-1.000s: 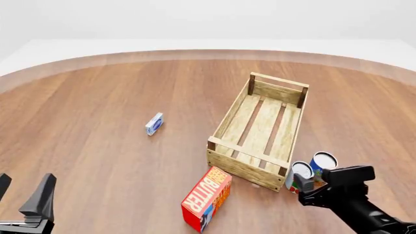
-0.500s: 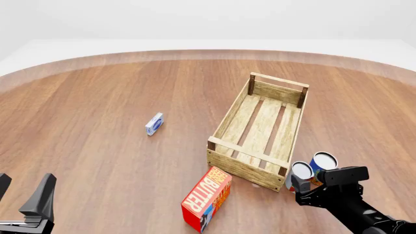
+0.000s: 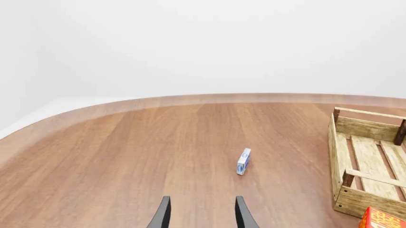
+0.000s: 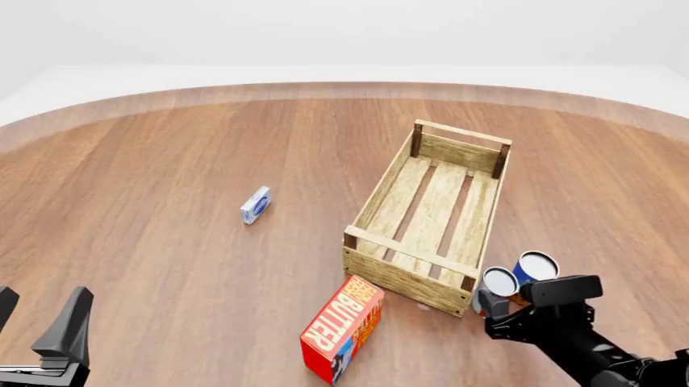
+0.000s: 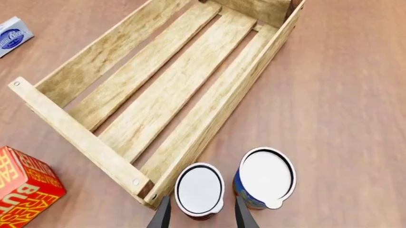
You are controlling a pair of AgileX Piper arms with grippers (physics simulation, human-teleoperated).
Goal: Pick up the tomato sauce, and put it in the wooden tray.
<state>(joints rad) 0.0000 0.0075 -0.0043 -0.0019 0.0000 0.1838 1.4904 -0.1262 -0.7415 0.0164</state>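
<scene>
Here the tomato sauce can [image 4: 499, 284] stands upright on the table [image 4: 173, 177], just beside the near right corner of the wooden tray [image 4: 431, 216], at about five o'clock from the tray's middle in the front view. A blue can [image 4: 535, 268] stands right next to it, at its two o'clock. The right gripper [image 5: 199, 214] hovers over the sauce can with its fingers [image 5: 161, 216] spread apart, one on each side of the can's pale top [image 5: 199, 188]; I cannot tell whether they touch it. The tray is bare inside, only slats showing. A red butter box [image 4: 342, 327] stands tilted at the tray's seven o'clock, near its front corner. A small blue and white packet [image 4: 255, 205] lies well apart at the tray's nine o'clock. The left gripper [image 3: 201, 216] sits low at the table's seven o'clock, fingers apart and holding nothing.
</scene>
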